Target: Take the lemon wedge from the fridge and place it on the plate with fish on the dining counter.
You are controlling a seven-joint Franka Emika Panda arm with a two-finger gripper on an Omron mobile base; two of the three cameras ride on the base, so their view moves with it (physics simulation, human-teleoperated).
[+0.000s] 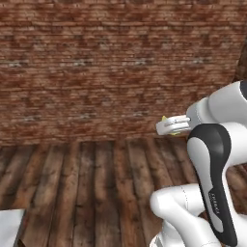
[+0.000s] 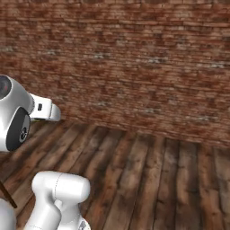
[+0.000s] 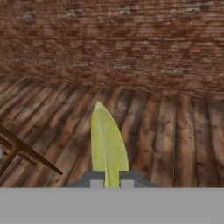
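1. The pincer (image 3: 108, 180) is clamped on the lemon wedge (image 3: 108, 146), which sticks out ahead between the tips.
2. Below and ahead lies the wood floor (image 3: 166, 131); beyond it, a brick wall (image 3: 131, 39).
3. A wooden stool leg (image 3: 26, 151) sits low to one side.
4. Carrying step, I judge: keep the squeeze steady and the hand level while driving to the plate.

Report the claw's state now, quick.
Claw: shut on the lemon wedge, which sticks out between its fingertips above the wooden floor.
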